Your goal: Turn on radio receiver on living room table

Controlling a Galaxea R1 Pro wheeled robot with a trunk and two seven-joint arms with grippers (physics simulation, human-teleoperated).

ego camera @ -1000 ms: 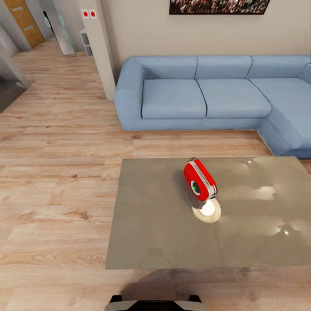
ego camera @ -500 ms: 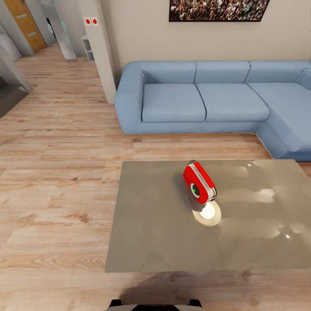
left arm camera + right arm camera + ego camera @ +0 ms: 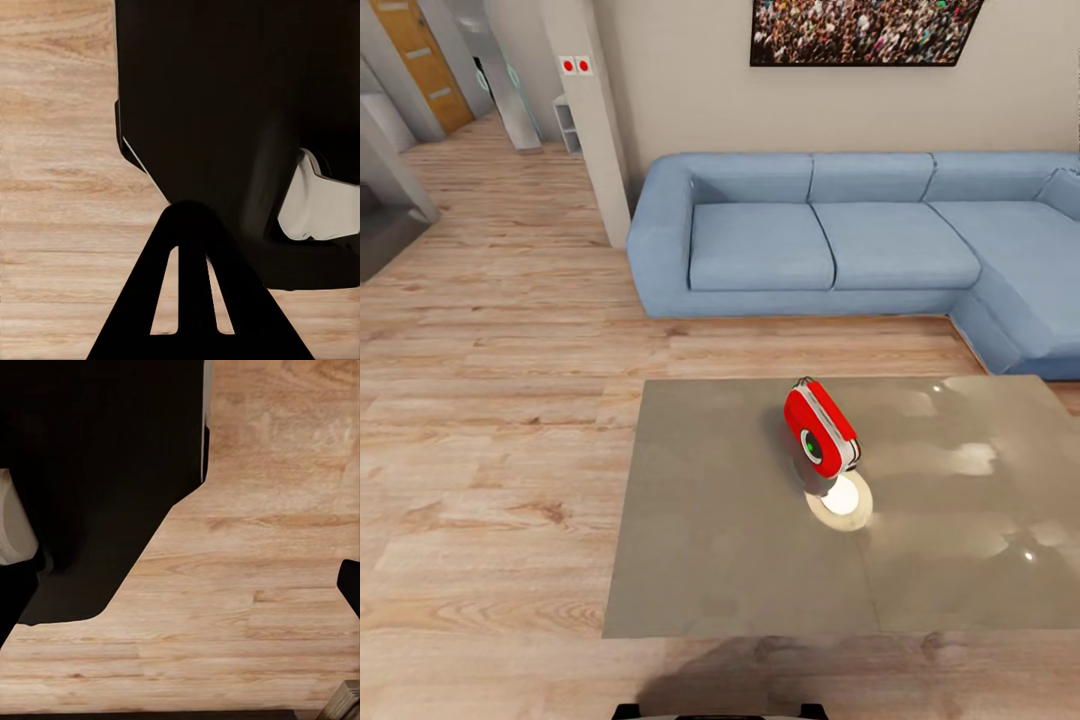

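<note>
The living room (image 3: 490,330) is being viewed from the head camera, with a light wood plank floor (image 3: 480,450) being shown across the left and lower parts. A blue sectional sofa (image 3: 830,240) is being seen at about 1 o'clock from the view's centre, set against a beige wall (image 3: 690,80), and a crowd picture (image 3: 865,30) is being displayed above it at 12 o'clock. A white pillar (image 3: 592,120) bearing two red marks is being observed at 11 o'clock, beside the sofa's end.

The table (image 3: 710,540), low and rectangular with a glossy grey-brown top, is being shown at 4 to 5 o'clock, well apart from the sofa. The radio receiver (image 3: 820,430), red with a white band and a round black dial, is being seen standing tilted on the tabletop, toward the sofa-side half. A round white-glowing disc (image 3: 842,500) is being shown on the tabletop just beside the radio, at its 5 o'clock.

In the left wrist view, the left gripper (image 3: 192,296) is being shown as a dark pair of fingers over the floor and a dark robot body; its fingers are being held together. In the right wrist view, both dark fingers of the right gripper (image 3: 349,585) are being shown wide apart, at the left and right edges; it is open.
</note>
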